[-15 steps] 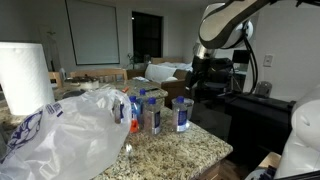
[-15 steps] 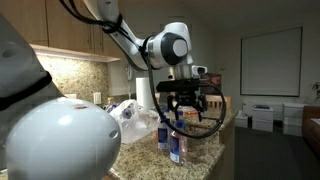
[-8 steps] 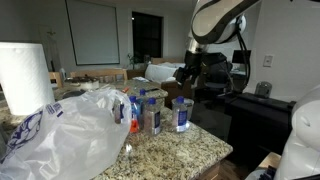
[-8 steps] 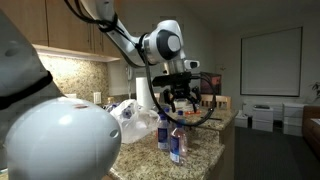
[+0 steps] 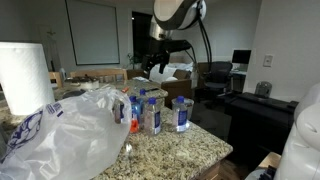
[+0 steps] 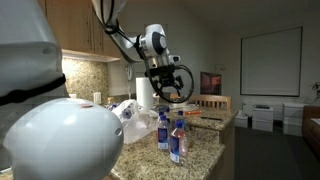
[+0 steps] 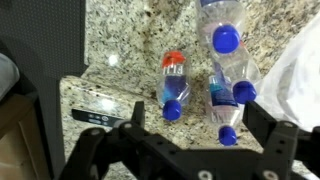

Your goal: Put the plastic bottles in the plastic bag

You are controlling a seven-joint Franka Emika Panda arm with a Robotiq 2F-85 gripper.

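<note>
Several clear plastic bottles (image 5: 152, 112) with blue caps and labels stand together on the granite counter, right next to the bag. They show in both exterior views (image 6: 170, 134). In the wrist view I look down on them (image 7: 172, 88); one has a red part. The crinkly white plastic bag (image 5: 65, 135) with blue print lies beside them and also shows in an exterior view (image 6: 128, 118) and at the wrist view's right edge (image 7: 305, 70). My gripper (image 5: 160, 68) hangs well above the bottles, open and empty (image 6: 170, 86) (image 7: 198, 128).
A white paper towel roll (image 5: 25, 75) stands behind the bag. The counter edge (image 5: 215, 150) drops off just beyond the bottles. A desk with a monitor (image 5: 240, 60) and boxes stands in the room behind.
My gripper has risen and swung away from beside the bottles to a point above them, nearer the bag. The bottles and bag have not moved.
</note>
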